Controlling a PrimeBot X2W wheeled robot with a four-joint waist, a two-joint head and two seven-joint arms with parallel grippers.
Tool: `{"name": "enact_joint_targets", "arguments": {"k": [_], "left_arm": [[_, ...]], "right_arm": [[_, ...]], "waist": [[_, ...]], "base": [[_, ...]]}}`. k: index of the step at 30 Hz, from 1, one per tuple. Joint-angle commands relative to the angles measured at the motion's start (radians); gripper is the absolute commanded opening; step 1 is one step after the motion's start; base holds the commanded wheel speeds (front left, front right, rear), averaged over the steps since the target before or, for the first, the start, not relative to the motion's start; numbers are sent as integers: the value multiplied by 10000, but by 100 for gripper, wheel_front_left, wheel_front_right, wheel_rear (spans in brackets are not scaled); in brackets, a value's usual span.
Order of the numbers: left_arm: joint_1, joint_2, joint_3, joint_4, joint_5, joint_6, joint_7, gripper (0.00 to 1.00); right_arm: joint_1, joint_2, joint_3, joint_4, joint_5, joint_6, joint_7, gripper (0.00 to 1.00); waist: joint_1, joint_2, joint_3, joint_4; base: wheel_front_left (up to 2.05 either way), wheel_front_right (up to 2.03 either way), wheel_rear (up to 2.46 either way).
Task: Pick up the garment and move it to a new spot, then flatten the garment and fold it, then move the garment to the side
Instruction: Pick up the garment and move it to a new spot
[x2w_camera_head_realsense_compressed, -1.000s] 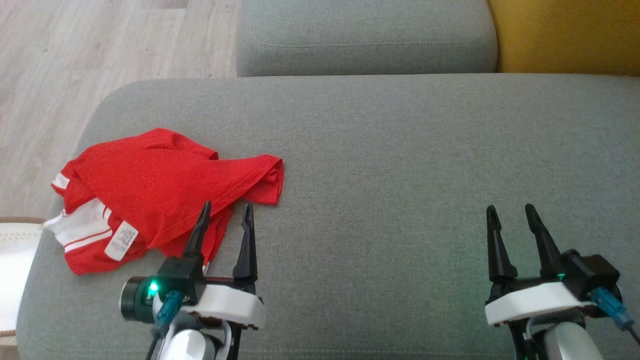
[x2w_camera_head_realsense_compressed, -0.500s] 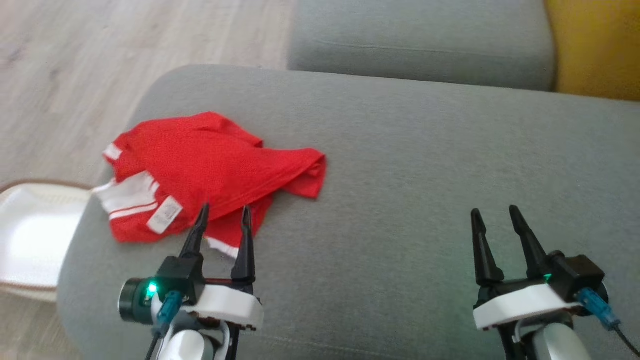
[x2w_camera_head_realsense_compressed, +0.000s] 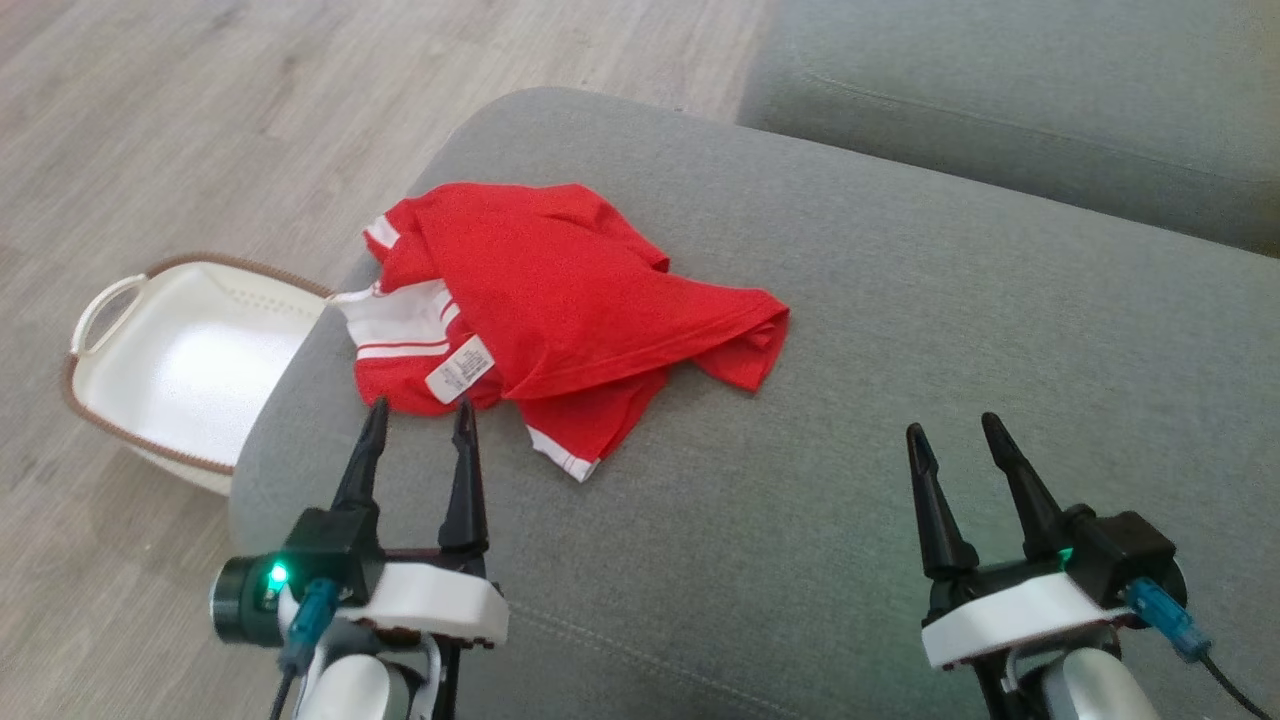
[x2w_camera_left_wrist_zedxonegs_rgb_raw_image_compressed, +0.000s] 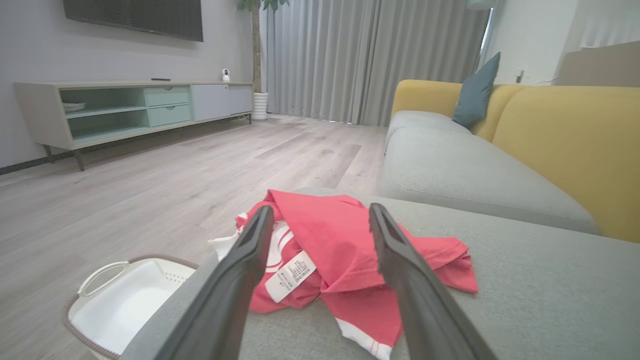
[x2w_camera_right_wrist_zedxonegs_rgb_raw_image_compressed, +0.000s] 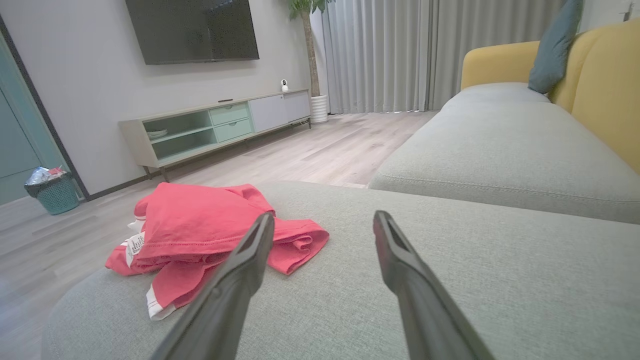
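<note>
Red shirt (x2w_camera_head_realsense_compressed: 560, 300): lies crumpled on grey cushion (x2w_camera_head_realsense_compressed: 900, 350), at 1 o'clock from left gripper (x2w_camera_head_realsense_compressed: 419, 407); that and right gripper (x2w_camera_head_realsense_compressed: 952, 427) stand spread, empty; all 3 stages appear outstanding.

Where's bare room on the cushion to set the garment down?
Free: the grey cushion right of the red garment, up to the next seat cushion behind. Crowded: the cushion's left end, where the garment lies, with the white basket on the floor alongside.
</note>
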Motion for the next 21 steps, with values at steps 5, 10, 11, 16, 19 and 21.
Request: {"name": "enact_joint_targets", "arguments": {"k": [5, 10, 11, 16, 19, 21], "left_arm": [[-179, -45, 482, -425, 5, 69, -122, 100], [-177, -45, 735, -483, 31, 127, -122, 100], [-177, -45, 834, -514, -6, 179, -122, 100], [-403, -44, 1402, -532, -224, -31, -122, 100], [-796, 39, 1917, -595, -332, -277, -122, 100], [-1367, 300, 2324, -400, -419, -682, -122, 100]], "right_arm": [[-197, -85, 298, -376, -85, -7, -74, 100], [-198, -85, 280, -368, -76, -7, -83, 100], [-206, -85, 250, -377, -82, -7, -86, 100], [-325, -85, -27, -510, -174, -7, -76, 100], [-433, -85, -211, -649, -322, -7, 63, 100], [-576, -85, -446, -935, -556, -7, 215, 100]], "waist": [[0, 0, 77, 193], [0, 0, 67, 115], [0, 0, 88, 78], [0, 0, 383, -120], [0, 0, 722, -249], [0, 0, 1144, -386]], "base": [[0, 0, 0], [0, 0, 0], [0, 0, 0], [0, 0, 0], [0, 0, 0], [0, 0, 0]]}}
